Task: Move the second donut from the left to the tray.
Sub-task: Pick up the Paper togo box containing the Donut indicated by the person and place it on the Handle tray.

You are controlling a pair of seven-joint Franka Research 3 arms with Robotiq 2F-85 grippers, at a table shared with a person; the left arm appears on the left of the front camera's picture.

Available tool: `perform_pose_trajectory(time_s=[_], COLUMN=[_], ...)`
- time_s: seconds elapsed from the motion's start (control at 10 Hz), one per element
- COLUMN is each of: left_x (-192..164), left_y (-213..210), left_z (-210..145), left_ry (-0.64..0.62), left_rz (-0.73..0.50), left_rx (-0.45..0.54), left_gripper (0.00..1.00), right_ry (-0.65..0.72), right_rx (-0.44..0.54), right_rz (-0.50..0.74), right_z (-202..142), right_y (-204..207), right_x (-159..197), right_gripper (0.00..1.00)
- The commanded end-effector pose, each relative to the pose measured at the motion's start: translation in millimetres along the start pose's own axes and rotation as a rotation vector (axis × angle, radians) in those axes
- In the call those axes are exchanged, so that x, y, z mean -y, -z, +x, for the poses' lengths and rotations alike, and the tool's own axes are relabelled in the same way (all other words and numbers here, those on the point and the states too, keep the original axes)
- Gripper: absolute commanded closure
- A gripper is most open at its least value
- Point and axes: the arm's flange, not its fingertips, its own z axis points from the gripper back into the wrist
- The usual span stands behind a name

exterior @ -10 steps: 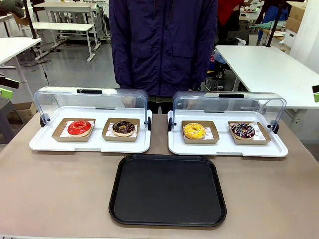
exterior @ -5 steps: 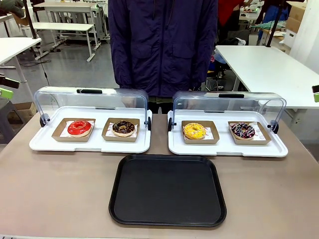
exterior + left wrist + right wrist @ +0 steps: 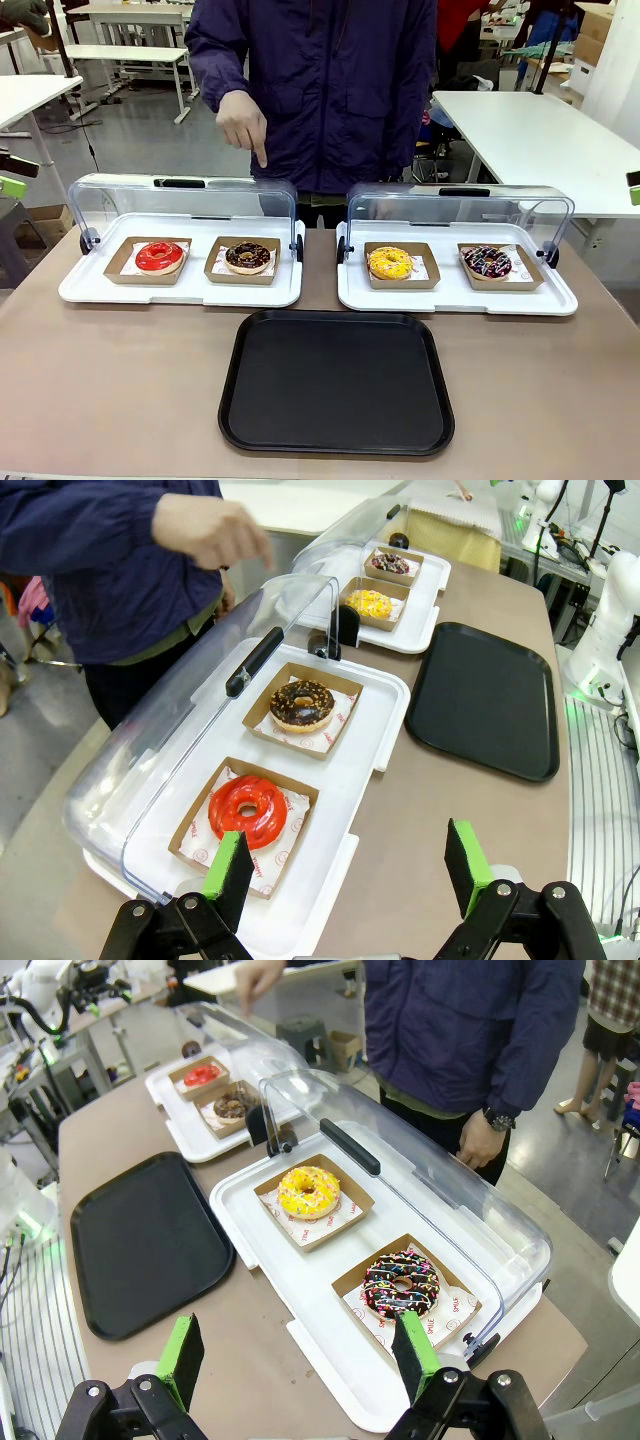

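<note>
My left hand point(image 3: 347, 865) hangs above the near left end of the tabletop point(image 3: 120, 380), its green fingers spread wide and closed on nothing. My right hand point(image 3: 298, 1352) hangs the same way over the right end, jaws wide apart and not gripping anything.

Closest to me on the tabletop, in the middle, lies the tray point(image 3: 336, 380), flat and black with a low rim, its surface bare. Just beyond it two white display trays stand side by side, each with a clear lid tipped up and back.

On the left display tray point(image 3: 180, 292) sit two small cardboard trays. The left one holds a red-glazed donut point(image 3: 160, 256). The right one point(image 3: 214, 270) holds the second donut from the left point(image 3: 248, 256), dark chocolate with light crumbs on top, lying flat on white paper. From my left wrist it lies just past the red one, clear of the raised lid point(image 3: 180, 205). It is well apart from both my hands and sits just beyond the far left corner of the black tray.

On the right display tray point(image 3: 460, 298) rest a yellow donut point(image 3: 390, 262) and, farther right, a dark donut with coloured sprinkles point(image 3: 487, 262).

At the far side stands a person in a dark blue jacket. The person's hand point(image 3: 243, 120) is raised above the left lid, one finger pointing down.
</note>
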Motion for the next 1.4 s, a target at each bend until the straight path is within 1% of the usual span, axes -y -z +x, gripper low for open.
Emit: perform_pose_trajectory(time_s=[0.0, 1.3], left_x=[0.7, 0.7], left_y=[-0.8, -0.8], left_z=[0.6, 0.6], left_ry=[0.006, 0.006], left_rz=[-0.008, -0.008], left_rx=[0.004, 0.004], left_gripper=[0.0, 0.0], right_ry=[-0.013, -0.013], right_rx=[0.02, 0.02], right_rz=[-0.001, -0.001], right_z=[2.8, 2.8], right_y=[0.6, 0.6], right_x=[1.4, 1.4], right_gripper=[0.0, 0.0])
